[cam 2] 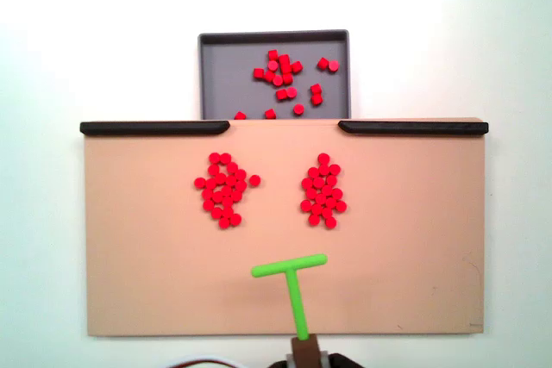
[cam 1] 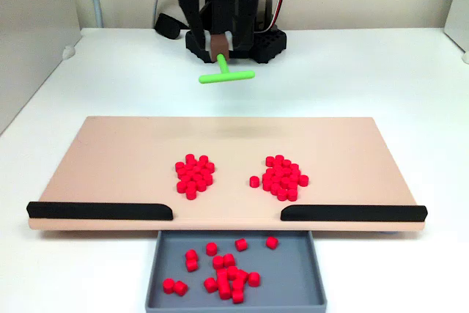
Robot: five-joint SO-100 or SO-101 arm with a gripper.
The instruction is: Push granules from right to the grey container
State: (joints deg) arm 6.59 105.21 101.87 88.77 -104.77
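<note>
Two piles of red granules lie on the tan board [cam 1: 117,152]: a left pile [cam 1: 194,176] [cam 2: 224,189] and a right pile [cam 1: 283,177] [cam 2: 322,191]. More granules [cam 1: 223,273] [cam 2: 285,75] sit inside the grey container [cam 1: 293,276] [cam 2: 228,75], which stands below the gap between two black strips. My gripper [cam 1: 221,53] [cam 2: 304,351] is shut on the stem of a green T-shaped stick [cam 1: 227,76] [cam 2: 291,266]. The stick's crossbar hangs raised over the board's arm-side part, well apart from both piles.
Black strips [cam 1: 99,210] [cam 1: 352,212] line the board's edge on either side of the gap above the container. The arm's black base [cam 1: 264,43] stands beyond the board on the white table. A black object [cam 1: 167,26] and cables lie by the wall.
</note>
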